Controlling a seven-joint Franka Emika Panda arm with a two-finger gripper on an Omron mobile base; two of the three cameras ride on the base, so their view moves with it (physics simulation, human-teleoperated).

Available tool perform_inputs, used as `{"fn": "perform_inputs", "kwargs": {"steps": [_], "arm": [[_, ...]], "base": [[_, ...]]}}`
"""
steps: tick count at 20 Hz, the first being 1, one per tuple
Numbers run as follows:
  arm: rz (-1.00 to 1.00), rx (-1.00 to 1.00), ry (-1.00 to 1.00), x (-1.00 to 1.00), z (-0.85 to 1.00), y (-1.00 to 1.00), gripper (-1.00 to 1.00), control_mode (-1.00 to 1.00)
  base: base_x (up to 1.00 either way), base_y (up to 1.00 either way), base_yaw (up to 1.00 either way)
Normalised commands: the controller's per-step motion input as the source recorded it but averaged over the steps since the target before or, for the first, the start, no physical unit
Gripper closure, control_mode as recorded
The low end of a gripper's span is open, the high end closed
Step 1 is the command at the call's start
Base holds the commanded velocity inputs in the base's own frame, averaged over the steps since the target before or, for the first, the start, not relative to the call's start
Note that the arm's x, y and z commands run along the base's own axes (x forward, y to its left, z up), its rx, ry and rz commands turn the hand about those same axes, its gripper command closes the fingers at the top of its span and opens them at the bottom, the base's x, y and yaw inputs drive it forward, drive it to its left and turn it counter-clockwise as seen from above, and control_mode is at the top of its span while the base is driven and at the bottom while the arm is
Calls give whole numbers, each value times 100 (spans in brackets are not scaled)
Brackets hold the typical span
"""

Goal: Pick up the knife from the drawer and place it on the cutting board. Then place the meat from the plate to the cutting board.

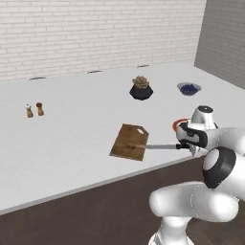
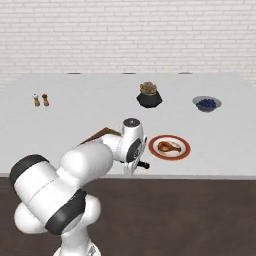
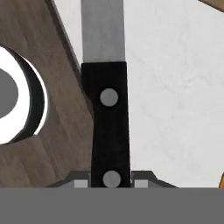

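My gripper [image 1: 184, 145] is shut on the black handle of the knife [image 1: 161, 147], at the counter's front edge. The silver blade points left, and its tip reaches the right edge of the brown cutting board [image 1: 128, 141]. In the hand view the knife handle [image 3: 108, 118] runs up between my fingertips [image 3: 81, 182], with the blade above it over white counter. The white plate with a red rim [image 2: 184, 142] lies just right of my gripper [image 2: 136, 163], and the reddish-brown meat [image 2: 167, 146] sits on it. The drawer is out of view.
A dark pot with a plant [image 1: 141, 89] stands behind the board, and a small blue bowl [image 1: 189, 88] is at the back right. Two small shakers [image 1: 34, 110] stand far left. The brick wall backs the counter; a dark wood floor shows below its front edge.
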Motion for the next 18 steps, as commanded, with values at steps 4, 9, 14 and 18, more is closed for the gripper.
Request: {"fn": "perform_inputs", "kwargs": {"steps": [4,9,14,18], "arm": [[36,0,-13,100,23,69,100,-100],[21,-10,-18,90,13,100,100,-100],[20,-23,-5,90,-35,94,100,-100],[18,-25,-6,71,-52,59,100,-100]], "base": [[0,0,0],[0,0,0],[0,0,0],[0,0,0]]}}
